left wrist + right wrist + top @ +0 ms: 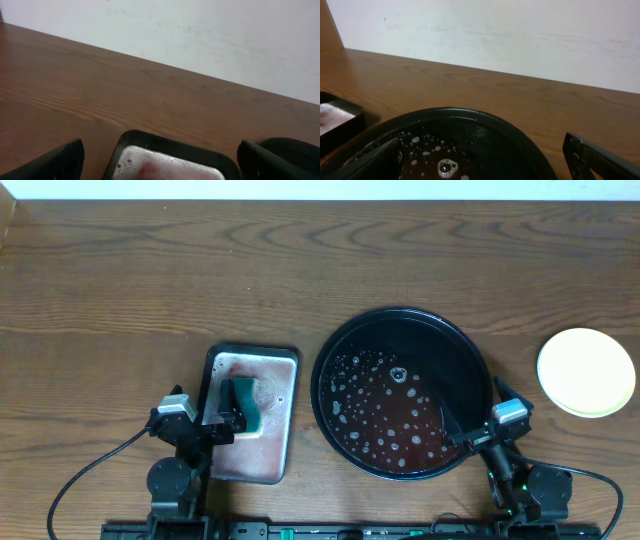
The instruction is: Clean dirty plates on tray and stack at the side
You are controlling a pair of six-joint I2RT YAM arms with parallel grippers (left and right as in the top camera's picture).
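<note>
1. Tray (400,311), centre-right: no plates, just suds (375,405).
2. Plates (586,371) at right edge on table (150,280), yellow on top; count underneath unclear.
3. Left gripper (167,160), right gripper (485,160): both wide open, empty.
4. Looks done.

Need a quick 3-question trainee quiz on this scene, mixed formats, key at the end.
1. What colour is the plate to the right of the tray?
2. True or false: another plate lies in the tray.
3. The sponge sits in or on: A) the tray, B) the pan, C) the plate.

Key: 1 yellow; 2 false, the tray holds only sudsy water; 3 B.
</note>
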